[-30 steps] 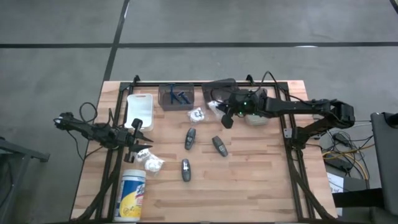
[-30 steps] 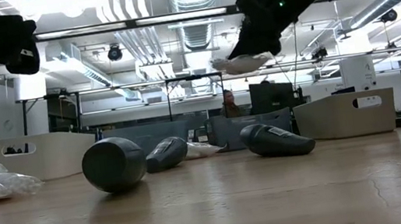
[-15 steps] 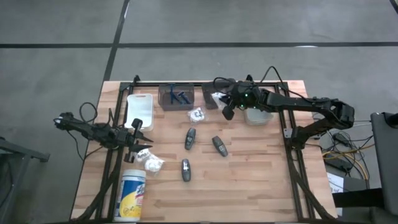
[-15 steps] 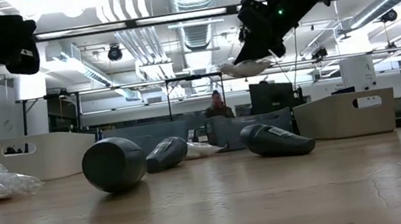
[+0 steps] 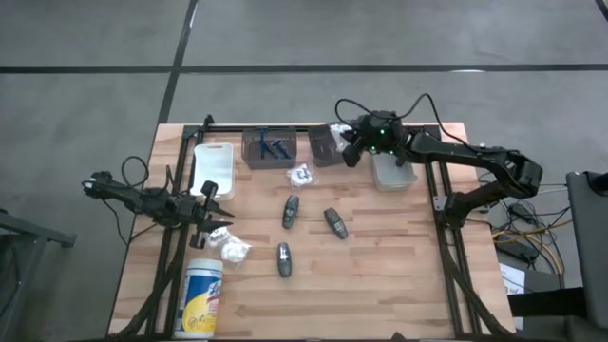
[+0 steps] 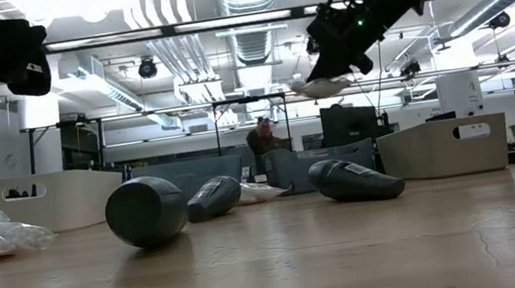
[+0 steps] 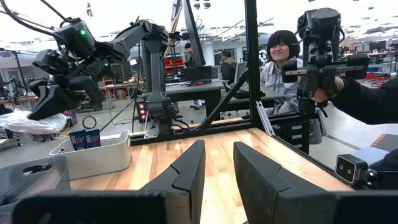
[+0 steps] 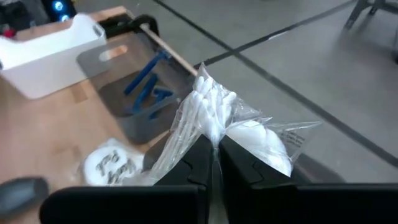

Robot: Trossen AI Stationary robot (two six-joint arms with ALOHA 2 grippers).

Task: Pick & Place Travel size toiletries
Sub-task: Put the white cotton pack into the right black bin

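My right gripper (image 5: 348,153) is shut on a small clear packet of white contents (image 8: 214,118) and holds it high over the table's far edge, by the dark bin (image 5: 324,147). In the low view the packet (image 6: 320,85) hangs under that gripper (image 6: 335,60). Three dark grey tubes (image 5: 290,211) (image 5: 334,221) (image 5: 283,258) lie on their sides mid-table. One white packet (image 5: 301,175) lies near the bins, another (image 5: 233,250) near my left gripper (image 5: 213,224). Blue sticks (image 5: 274,147) lie in the clear bin. My left gripper (image 7: 217,171) stands open with nothing between its fingers, at the left edge. My right gripper pinches the packet's bunched clear plastic (image 8: 210,138) between its two fingers (image 8: 198,163). The fingers slant down from the table's right side. The packet is lifted clear of the table and bins, its white contents spreading out past the fingertips.
A white bin (image 5: 214,169) stands at the far left, a pale bin (image 5: 392,174) under my right arm, and a tall white canister (image 5: 202,296) lies at the near left. The near right of the table is bare wood. People show in the room beyond.
My right gripper has swung toward the table's far edge with the packet, from the dark bin's near end to its far end, and stays shut. The packet stays lifted clear.
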